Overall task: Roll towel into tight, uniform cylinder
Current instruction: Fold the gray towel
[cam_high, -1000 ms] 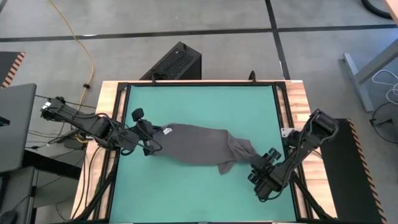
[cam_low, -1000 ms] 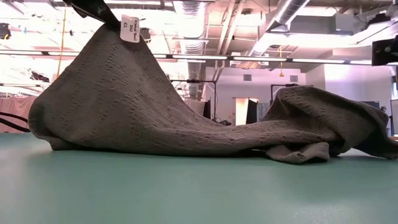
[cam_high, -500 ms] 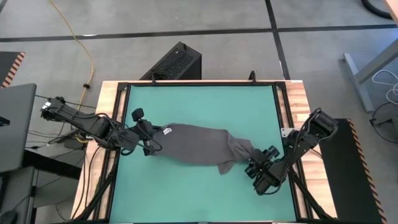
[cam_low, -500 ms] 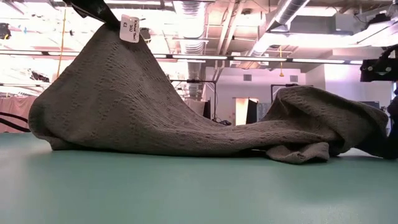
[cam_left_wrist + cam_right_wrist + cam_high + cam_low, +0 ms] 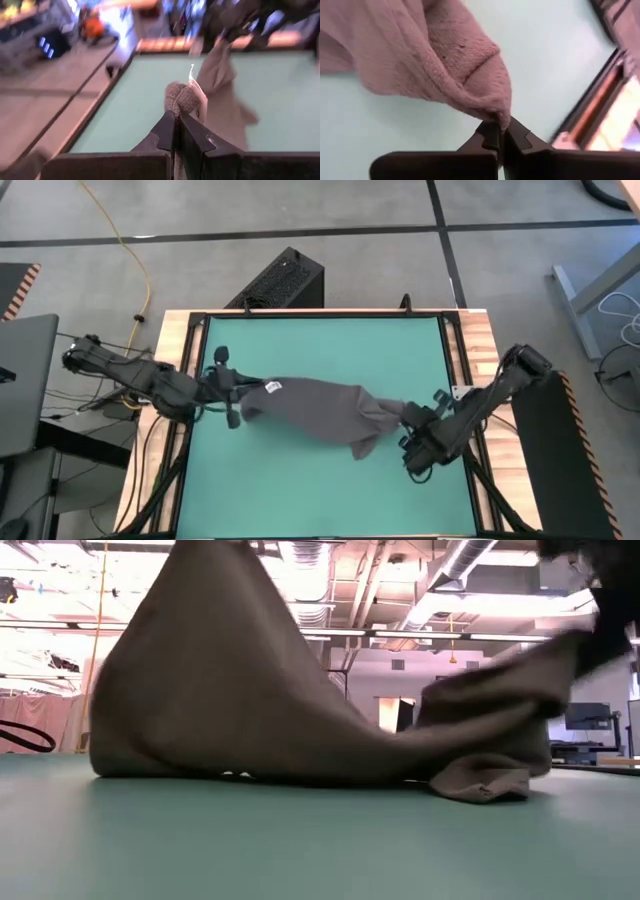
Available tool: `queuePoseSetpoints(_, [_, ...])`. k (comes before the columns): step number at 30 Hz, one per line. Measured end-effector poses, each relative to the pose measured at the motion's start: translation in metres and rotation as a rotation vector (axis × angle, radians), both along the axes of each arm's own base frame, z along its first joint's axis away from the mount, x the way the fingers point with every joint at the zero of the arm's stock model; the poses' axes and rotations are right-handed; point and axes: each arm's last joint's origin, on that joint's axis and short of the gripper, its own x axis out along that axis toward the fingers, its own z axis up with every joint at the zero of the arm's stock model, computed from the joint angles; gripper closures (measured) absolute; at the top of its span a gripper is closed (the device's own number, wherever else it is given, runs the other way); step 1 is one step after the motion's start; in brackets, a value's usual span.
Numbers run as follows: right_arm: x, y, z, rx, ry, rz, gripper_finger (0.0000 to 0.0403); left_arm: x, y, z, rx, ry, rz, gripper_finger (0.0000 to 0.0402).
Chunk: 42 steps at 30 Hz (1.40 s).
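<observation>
In the low view, the folded flap of the towel [image 5: 300, 700] nearest the camera lies on the green table [image 5: 300, 840] as before, but behind it both ends now rise off the mat. The right gripper [image 5: 501, 131], wide open beside the cloth 1 second ago, has clamped onto the right end and lifted it. The left gripper [image 5: 176, 122] stays pinched on the tagged corner by the white tag [image 5: 271, 387], drawn a little higher.
</observation>
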Motion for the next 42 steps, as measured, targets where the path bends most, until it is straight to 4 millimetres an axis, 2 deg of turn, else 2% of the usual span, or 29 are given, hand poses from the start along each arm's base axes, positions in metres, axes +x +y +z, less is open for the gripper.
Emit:
queuePoseSetpoints(3, [0.009, -0.01, 0.048, 0.179, -0.025, 0.133, 0.0386, -0.014, 0.005, 0.024, 0.004, -0.132, -0.06, 0.04])
queuePoseSetpoints(5, [0.013, -0.021, 0.083, 0.296, -0.082, 0.15, 0.0386, -0.028, 0.01, 0.044, -0.01, -0.235, -0.09, 0.04])
queuePoseSetpoints(8, [0.011, -0.035, 0.127, 0.427, -0.192, 0.22, 0.0386, -0.053, 0.018, 0.071, -0.032, -0.388, -0.154, 0.04])
queuePoseSetpoints(14, [-0.014, -0.054, 0.208, 0.578, -0.441, 0.404, 0.0386, -0.092, 0.03, 0.1, -0.063, -0.604, -0.311, 0.04])
queuePoseSetpoints(18, [-0.035, -0.055, 0.246, 0.657, -0.607, 0.487, 0.0386, -0.106, 0.031, 0.108, -0.093, -0.707, -0.454, 0.04])
queuePoseSetpoints(22, [-0.042, -0.034, 0.258, 0.744, -0.697, 0.622, 0.0386, -0.107, 0.025, 0.109, -0.116, -0.716, -0.688, 0.04])
queuePoseSetpoints(26, [-0.039, 0.003, 0.254, 0.825, -0.659, 0.72, 0.0386, -0.096, 0.014, 0.107, -0.118, -0.674, -0.896, 0.04])
queuePoseSetpoints(29, [-0.038, 0.025, 0.248, 0.83, -0.615, 0.767, 0.0386, -0.083, 0.006, 0.107, -0.11, -0.669, -0.973, 0.04])
queuePoseSetpoints(31, [-0.04, 0.031, 0.247, 0.81, -0.613, 0.775, 0.0386, -0.075, 0.003, 0.108, -0.086, -0.681, -0.987, 0.04])
queuePoseSetpoints(33, [-0.041, 0.032, 0.244, 0.79, -0.596, 0.76, 0.0385, -0.069, 0.0, 0.107, -0.057, -0.68, -0.966, 0.04])
queuePoseSetpoints(36, [-0.042, 0.027, 0.237, 0.74, -0.535, 0.692, 0.0385, -0.063, 0.001, 0.106, -0.022, -0.668, -0.844, 0.04])
queuePoseSetpoints(39, [-0.045, 0.011, 0.234, 0.65, -0.508, 0.624, 0.0385, -0.06, 0.005, 0.104, 0.021, -0.637, -0.67, 0.04])
queuePoseSetpoints(42, [-0.043, -0.008, 0.239, 0.518, -0.574, 0.655, 0.0385, -0.057, 0.011, 0.099, 0.084, -0.568, -0.448, 0.04])
